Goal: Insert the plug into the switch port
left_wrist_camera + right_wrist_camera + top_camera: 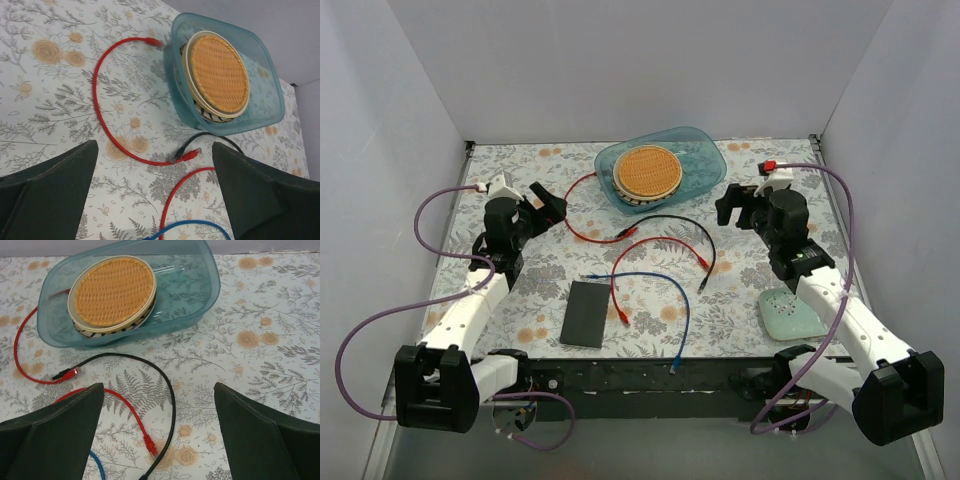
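Bright, even, diffuse light, seemingly from overhead; shadows are soft and faint. A mild sheen lies on the teal tub (205, 290). Wrist views are sharp centrally, perhaps softer at the lower corners.

We find the switch (585, 313), a flat matte black rectangular box, lying flat at 7 o'clock from centre. A red plug (623, 318) lies near it at 3 o'clock, not touching.

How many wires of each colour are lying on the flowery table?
Red wires: 2
Black wire: 1
Blue wire: 1
Total: 4 wires
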Available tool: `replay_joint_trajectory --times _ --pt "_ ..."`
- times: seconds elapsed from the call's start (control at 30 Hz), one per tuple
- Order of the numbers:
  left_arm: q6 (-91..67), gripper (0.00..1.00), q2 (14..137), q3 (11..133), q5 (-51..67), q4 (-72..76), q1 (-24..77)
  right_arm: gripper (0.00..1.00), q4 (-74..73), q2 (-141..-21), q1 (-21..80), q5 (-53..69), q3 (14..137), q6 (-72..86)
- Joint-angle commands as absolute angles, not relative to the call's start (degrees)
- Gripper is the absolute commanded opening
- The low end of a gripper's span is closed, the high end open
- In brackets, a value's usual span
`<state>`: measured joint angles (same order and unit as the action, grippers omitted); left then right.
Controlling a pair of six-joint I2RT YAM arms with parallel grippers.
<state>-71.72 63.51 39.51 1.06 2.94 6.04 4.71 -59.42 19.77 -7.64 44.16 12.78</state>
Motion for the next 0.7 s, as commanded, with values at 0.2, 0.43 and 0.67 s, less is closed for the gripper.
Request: replay_joint_trajectory --times 0.2,0.43,0.67 --pt "-68.6 0.98 69.9 47.9 17.9 -3.2 6.4 0.95 0.5 -64.9 31.8 -3.3 50.6 4.4" --pt "-71.8 0.98 69.3 48.3 13.8 -13.9 6.9 0.90 1.7 -72.0 41.4 6.2 50.8 0.2" --pt "-71.9 0.98 65.6 46.2 18.8 -18.1 6.8 0.87 2.2 -79.0 47.0 7.0 52.6 -3.2"
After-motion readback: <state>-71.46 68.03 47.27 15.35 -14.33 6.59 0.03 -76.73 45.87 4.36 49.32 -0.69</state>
